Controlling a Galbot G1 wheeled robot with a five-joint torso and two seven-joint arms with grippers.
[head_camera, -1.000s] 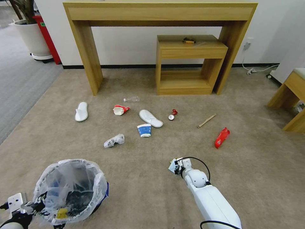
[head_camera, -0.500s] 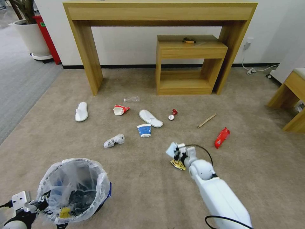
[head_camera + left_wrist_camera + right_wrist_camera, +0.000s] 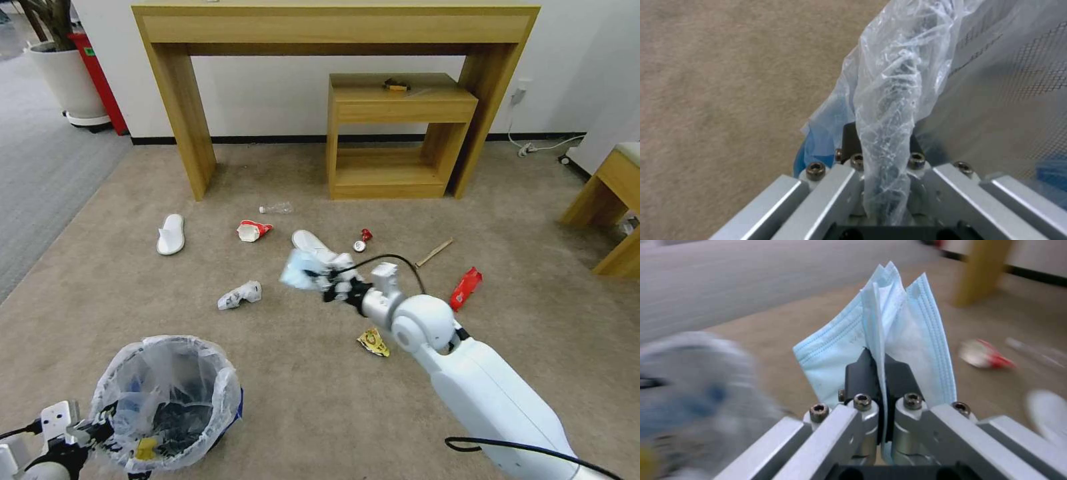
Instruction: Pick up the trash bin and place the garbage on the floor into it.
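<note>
The trash bin [image 3: 167, 400], black and lined with a crinkly white bag, hangs at the lower left. My left gripper [image 3: 80, 433] is shut on its bagged rim [image 3: 887, 110]. My right gripper [image 3: 323, 280] is raised above the floor [image 3: 533, 347], shut on a pale blue face mask [image 3: 297, 272] [image 3: 907, 336]. Garbage lies beyond it: two white slippers [image 3: 171, 233] [image 3: 310, 243], a red cup [image 3: 253, 230], a clear bottle [image 3: 277, 208], a red can [image 3: 363, 240], a wooden stick [image 3: 433, 253], a red wrapper [image 3: 465, 288] and crumpled white litter [image 3: 240, 295].
A small yellow piece [image 3: 373, 342] lies on the carpet under my right arm. A tall wooden table [image 3: 173, 100] and a low wooden table [image 3: 400, 107] stand against the far wall. A white plant pot [image 3: 67, 80] is at the far left, more wooden furniture [image 3: 610, 193] at the right.
My right gripper rose from the carpet with the pale blue face mask and swung forward and to the left, uncovering the yellow piece. The bin shifted slightly to the right.
</note>
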